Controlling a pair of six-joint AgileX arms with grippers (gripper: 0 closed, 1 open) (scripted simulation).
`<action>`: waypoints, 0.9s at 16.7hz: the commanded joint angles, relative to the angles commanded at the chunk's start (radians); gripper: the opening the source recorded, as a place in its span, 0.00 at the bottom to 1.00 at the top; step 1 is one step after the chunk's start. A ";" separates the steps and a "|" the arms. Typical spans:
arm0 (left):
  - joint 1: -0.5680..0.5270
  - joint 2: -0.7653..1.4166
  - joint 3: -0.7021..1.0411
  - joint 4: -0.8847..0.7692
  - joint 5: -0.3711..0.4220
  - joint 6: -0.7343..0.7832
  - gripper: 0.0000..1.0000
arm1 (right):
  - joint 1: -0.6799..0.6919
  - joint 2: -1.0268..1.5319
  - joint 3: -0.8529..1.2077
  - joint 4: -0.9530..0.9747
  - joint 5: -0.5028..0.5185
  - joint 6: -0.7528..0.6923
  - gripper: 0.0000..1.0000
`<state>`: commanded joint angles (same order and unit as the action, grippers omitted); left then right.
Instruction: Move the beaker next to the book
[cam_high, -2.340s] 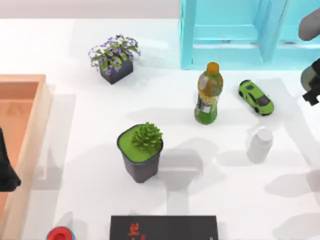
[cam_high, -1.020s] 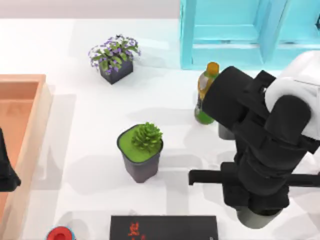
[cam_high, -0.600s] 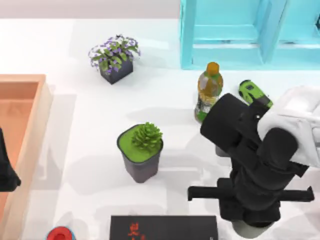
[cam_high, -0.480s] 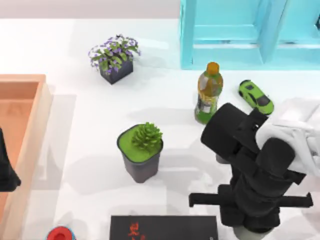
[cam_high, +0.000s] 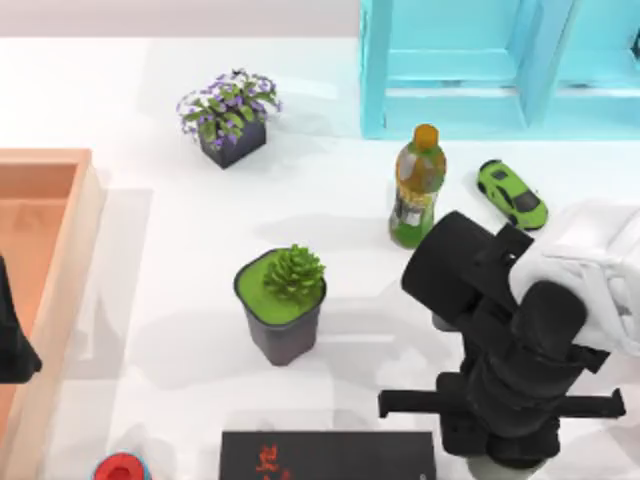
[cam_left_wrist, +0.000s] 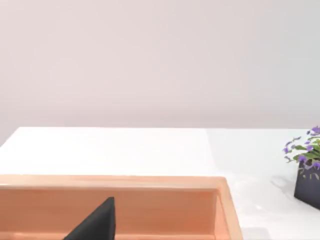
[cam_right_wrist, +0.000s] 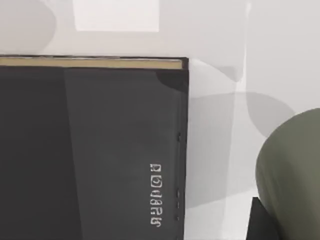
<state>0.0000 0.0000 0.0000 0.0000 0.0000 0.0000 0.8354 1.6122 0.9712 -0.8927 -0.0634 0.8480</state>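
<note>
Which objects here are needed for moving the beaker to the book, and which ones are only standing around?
Needed:
beaker, under the right arm near the book's right end
book
right gripper

Only standing around:
green bottle
toy car
succulent pot
purple flower pot
wooden tray
blue shelf

Black-jointed right arm (cam_high: 510, 370) with white upper casing

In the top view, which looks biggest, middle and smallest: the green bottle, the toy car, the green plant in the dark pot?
Largest to smallest as they appear from above:
1. Green plant in the dark pot
2. Green bottle with the orange cap
3. Green toy car
The bottle stands tall, nearer the camera, which may enlarge it.
</note>
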 joint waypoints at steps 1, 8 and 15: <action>0.000 0.000 0.000 0.000 0.000 0.000 1.00 | 0.000 0.000 0.000 0.000 0.000 0.000 0.30; 0.000 0.000 0.000 0.000 0.000 0.000 1.00 | 0.000 0.000 0.000 0.000 0.000 0.000 0.83; 0.000 0.000 0.000 0.000 0.000 0.000 1.00 | 0.000 0.000 0.000 0.000 0.000 0.000 1.00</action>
<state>0.0000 0.0000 0.0000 0.0000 0.0000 0.0000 0.8354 1.6122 0.9712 -0.8927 -0.0634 0.8480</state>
